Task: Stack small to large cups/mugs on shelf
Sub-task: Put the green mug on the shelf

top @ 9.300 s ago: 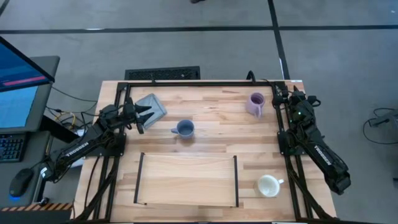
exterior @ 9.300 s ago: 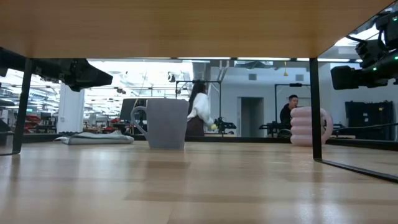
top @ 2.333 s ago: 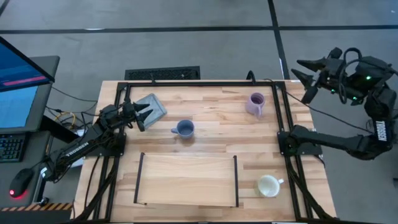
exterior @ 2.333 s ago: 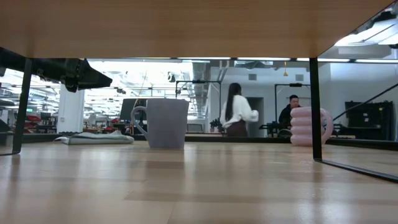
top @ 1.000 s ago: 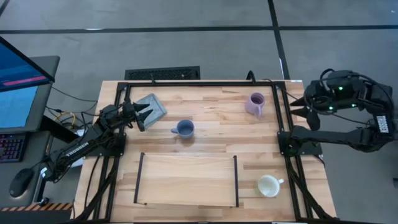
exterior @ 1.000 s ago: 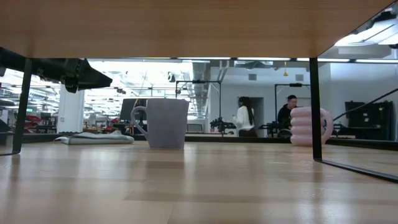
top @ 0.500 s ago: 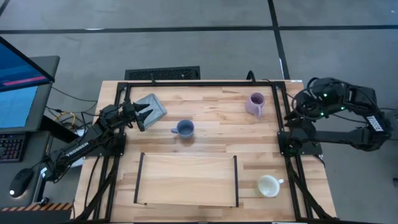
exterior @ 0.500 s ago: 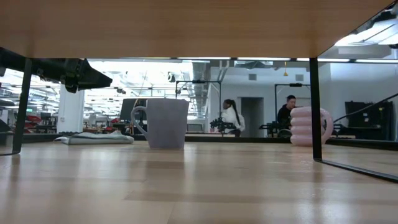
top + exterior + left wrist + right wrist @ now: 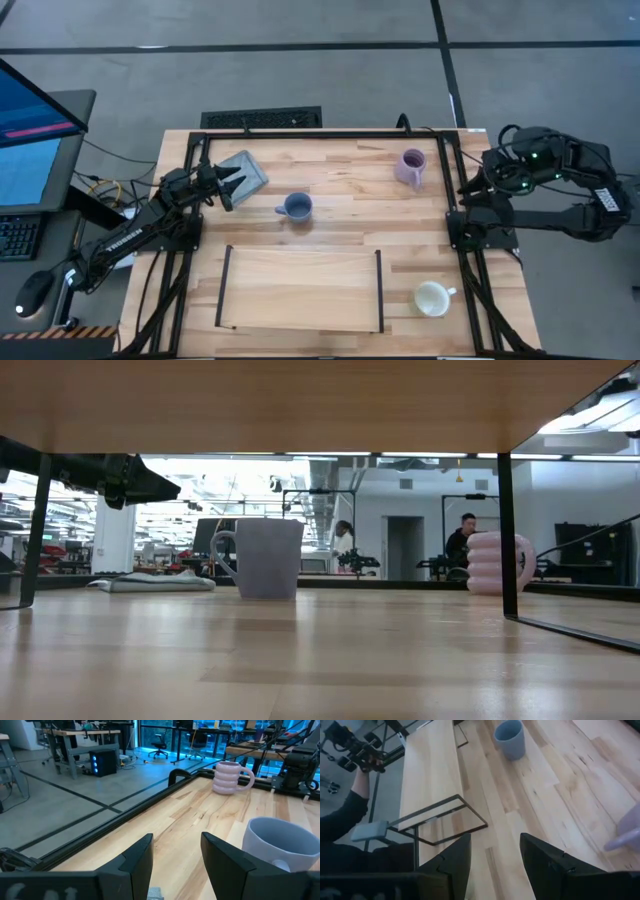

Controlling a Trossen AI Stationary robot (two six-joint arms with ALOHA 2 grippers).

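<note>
Off the table's right edge, your right gripper (image 9: 470, 185) hovers near the lilac mug (image 9: 411, 167), fingers spread, holding nothing. Your left gripper (image 9: 237, 184) waits by the grey pad (image 9: 244, 170), fingers apart. The blue mug (image 9: 296, 207) stands mid-table, the white mug (image 9: 432, 298) just right of the empty shelf (image 9: 300, 290).

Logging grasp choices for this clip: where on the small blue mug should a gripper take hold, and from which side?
Likely the rim wall opposite the handle, from above. The blue mug stands upright, mouth open, clear of the shelf; its handle points toward the left gripper, which is open, so one finger could drop inside.
</note>
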